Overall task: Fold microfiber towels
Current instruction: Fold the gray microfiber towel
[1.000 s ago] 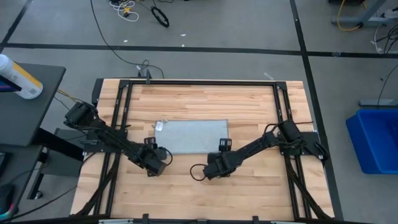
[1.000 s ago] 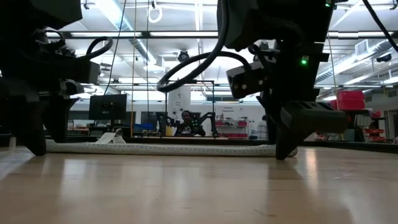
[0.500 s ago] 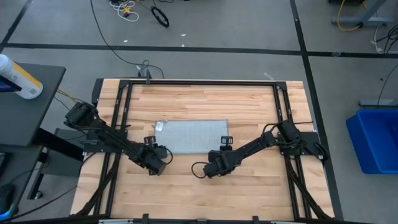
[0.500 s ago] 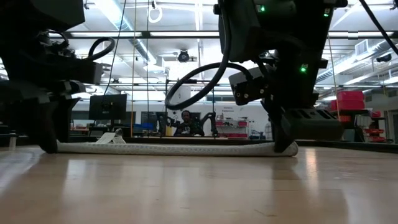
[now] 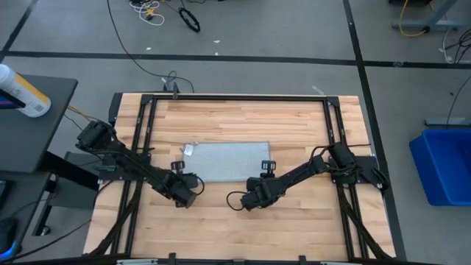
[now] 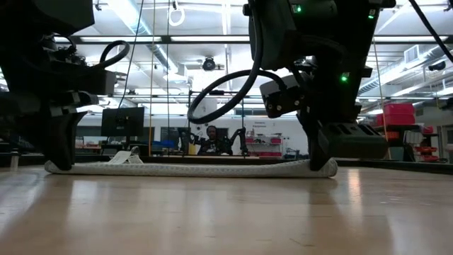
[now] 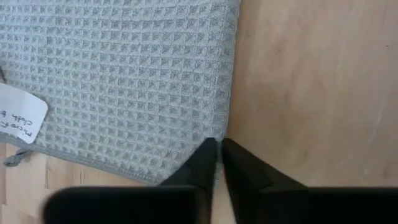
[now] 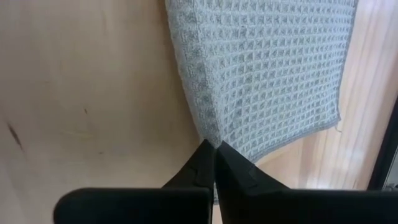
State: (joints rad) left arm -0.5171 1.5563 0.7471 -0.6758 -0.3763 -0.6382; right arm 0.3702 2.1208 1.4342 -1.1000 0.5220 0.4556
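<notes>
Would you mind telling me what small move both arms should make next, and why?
Probably lift both near corners and carry them across the towel. The left gripper and right gripper each look pinched shut on a near corner, while the cloth lies flat on the table.

You have the towel (image 5: 227, 160) lying flat mid-bench (image 5: 235, 221), the left gripper (image 5: 193, 184) at its near left corner and the right gripper (image 5: 255, 184) at its near right corner.

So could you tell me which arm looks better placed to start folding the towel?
Neither clearly: the left tool and right tool each sit pinched at a near corner of the towel.
</notes>
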